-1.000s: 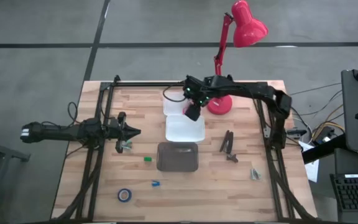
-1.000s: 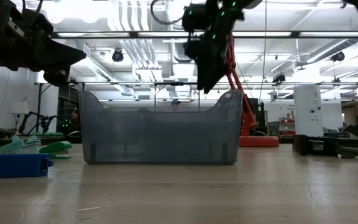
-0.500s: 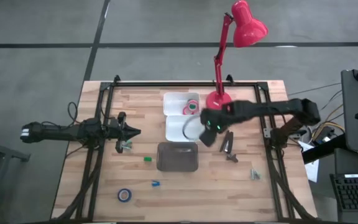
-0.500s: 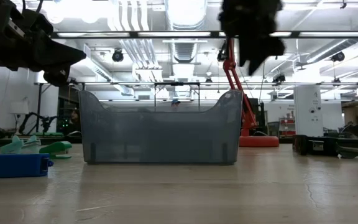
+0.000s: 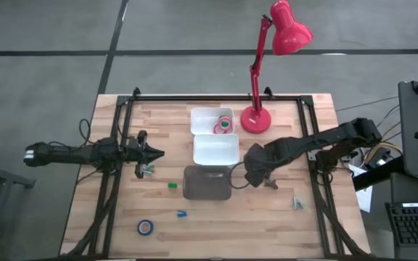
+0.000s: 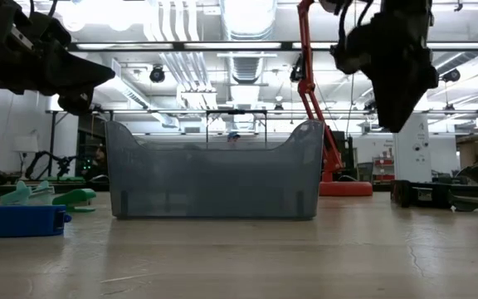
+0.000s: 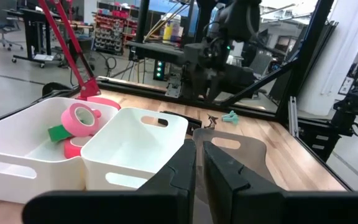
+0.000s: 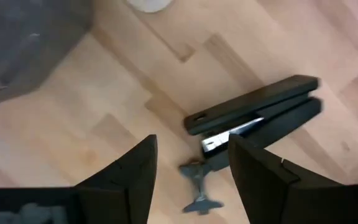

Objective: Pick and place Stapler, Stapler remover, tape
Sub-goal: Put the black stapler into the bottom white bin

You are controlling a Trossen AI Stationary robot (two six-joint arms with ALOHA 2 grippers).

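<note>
The right hand (image 8: pixel 188 171), fingers spread and empty, hovers above the black stapler (image 8: pixel 257 121) lying on the bench (image 5: pixel 281 217) right of the grey bin (image 5: pixel 207 183); the left hand (image 5: pixel 153 154), fingers pressed together, waits at far left.

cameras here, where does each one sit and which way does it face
High view: overhead, straight down; both arms, grey bin.
Low view: tabletop height, level across; right gripper above.
Left wrist: past shut left gripper toward white bins.
Right wrist: down between open fingers at stapler.
Shared: stapler, high and right wrist.
</note>
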